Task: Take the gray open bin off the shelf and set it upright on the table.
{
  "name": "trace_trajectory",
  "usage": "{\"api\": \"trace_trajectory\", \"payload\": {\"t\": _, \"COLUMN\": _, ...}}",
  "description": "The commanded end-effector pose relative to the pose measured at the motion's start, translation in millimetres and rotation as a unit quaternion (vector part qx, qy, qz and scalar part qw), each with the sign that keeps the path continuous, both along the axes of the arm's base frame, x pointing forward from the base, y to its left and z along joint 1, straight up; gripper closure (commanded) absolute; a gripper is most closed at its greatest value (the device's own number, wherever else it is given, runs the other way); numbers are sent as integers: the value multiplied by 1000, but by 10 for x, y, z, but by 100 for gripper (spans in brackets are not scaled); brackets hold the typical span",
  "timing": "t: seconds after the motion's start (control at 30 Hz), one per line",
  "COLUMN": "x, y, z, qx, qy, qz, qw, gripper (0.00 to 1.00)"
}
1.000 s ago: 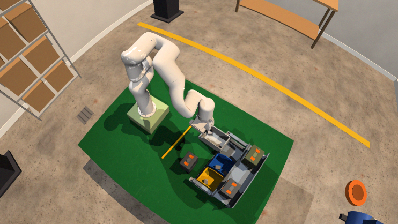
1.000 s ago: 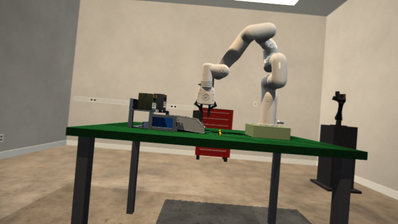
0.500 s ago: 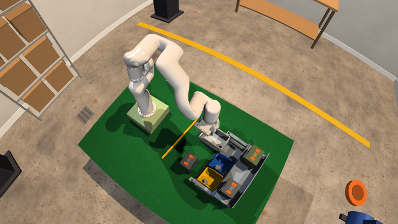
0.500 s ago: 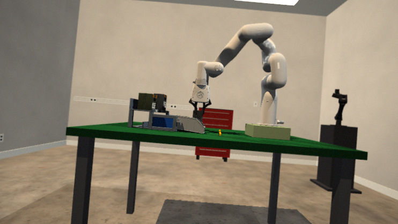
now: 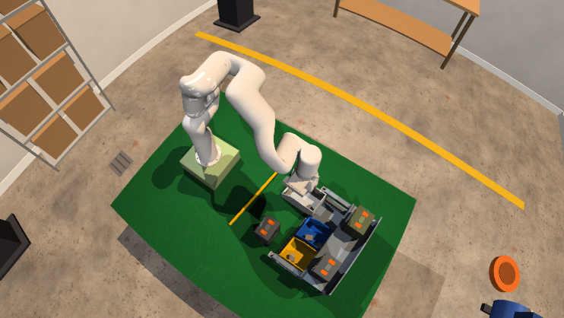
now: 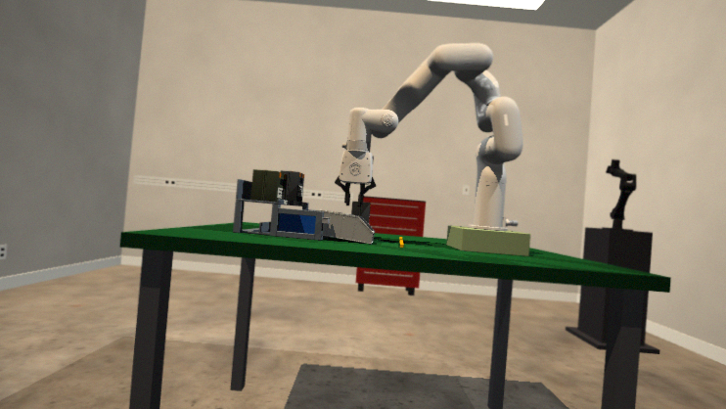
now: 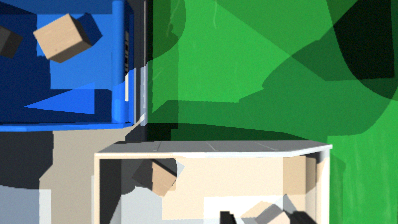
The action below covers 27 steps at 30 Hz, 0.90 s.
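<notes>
Right above the gray open bin (image 5: 305, 201) (image 6: 347, 227) (image 7: 215, 147), the gripper (image 5: 303, 183) (image 6: 354, 202) (image 7: 265, 218) points downward with its fingers partly apart and nothing grasped between them. The bin sits at the far end of the shelf (image 5: 282, 262) (image 6: 321, 226) (image 7: 143, 100) in the top view, sticking out toward the arm's base, its open side up. Pale block-like parts (image 7: 164, 184) lie inside it. Whether its projecting end touches the green surface (image 5: 169, 221) (image 6: 406, 258) (image 7: 225, 50) I cannot tell.

Next along the shelf, nearer in the top view, stands the blue bin (image 5: 313, 233) (image 6: 295, 222) (image 7: 118, 65), with a tan block (image 7: 57, 37) in it; beyond that, at the near end, is the yellow bin (image 5: 298, 254), also with a pale part inside. On the shelf's right side are an olive box (image 5: 361, 221) (image 6: 266, 185), far, and a dark box (image 5: 326, 268) (image 6: 292, 188), near. Another dark box (image 5: 268, 229) (image 6: 361, 208) rests on the surface, left of the blue and yellow bins in the top view.
</notes>
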State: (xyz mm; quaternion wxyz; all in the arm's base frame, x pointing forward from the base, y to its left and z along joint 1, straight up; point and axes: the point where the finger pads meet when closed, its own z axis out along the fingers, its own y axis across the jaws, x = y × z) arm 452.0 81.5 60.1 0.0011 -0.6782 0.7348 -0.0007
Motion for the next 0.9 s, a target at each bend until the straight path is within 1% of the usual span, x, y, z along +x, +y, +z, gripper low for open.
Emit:
{"api": "trace_trajectory", "payload": {"t": 0.0, "x": 88, "y": 3, "z": 35, "qx": 3, "qy": -1, "qz": 0, "qw": 1000, "gripper": 66}}
{"api": "trace_trajectory", "payload": {"t": 0.47, "x": 396, "y": 6, "z": 127, "qx": 3, "qy": -1, "qz": 0, "qw": 1000, "gripper": 66}}
{"api": "trace_trajectory", "payload": {"t": 0.53, "x": 396, "y": 6, "z": 127, "qx": 3, "qy": -1, "qz": 0, "qw": 1000, "gripper": 66}}
{"api": "trace_trajectory", "payload": {"t": 0.87, "x": 621, "y": 8, "z": 195, "qx": 3, "qy": -1, "qz": 0, "qw": 1000, "gripper": 66}}
